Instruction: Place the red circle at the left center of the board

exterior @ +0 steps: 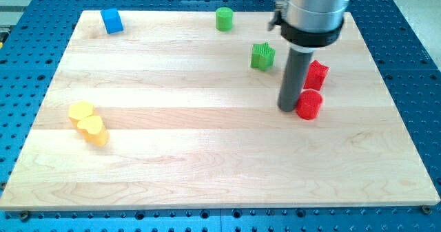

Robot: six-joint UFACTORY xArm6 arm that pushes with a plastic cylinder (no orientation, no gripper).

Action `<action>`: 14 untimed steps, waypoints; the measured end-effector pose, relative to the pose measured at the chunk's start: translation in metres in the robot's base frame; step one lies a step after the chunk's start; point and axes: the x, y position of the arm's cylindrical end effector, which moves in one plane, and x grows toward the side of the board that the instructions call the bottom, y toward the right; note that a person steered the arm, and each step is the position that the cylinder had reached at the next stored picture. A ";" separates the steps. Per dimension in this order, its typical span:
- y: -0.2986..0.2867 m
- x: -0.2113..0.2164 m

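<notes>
While my tip (287, 109) touches the red circle's (309, 104) left side, no jaws exist; pushing leftward first needs repositioning to its right.

My tip (287, 109) apparently touching red circle (309, 104), its left side.

The counter (207, 163) is pale wood, planks with a faint grain, smooth and matt. Beneath it lies a blue metal plate (413, 67) dotted with holes. The rod ending in my tip (287, 109) is dark grey and matt; its collar (313, 12) at 12 o'clock is brushed silvery metal. The red circle (309, 104) at the tip's 3 o'clock looks like smooth, plain plastic.
</notes>
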 end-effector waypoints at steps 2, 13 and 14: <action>-0.007 0.026; -0.164 -0.015; -0.100 -0.007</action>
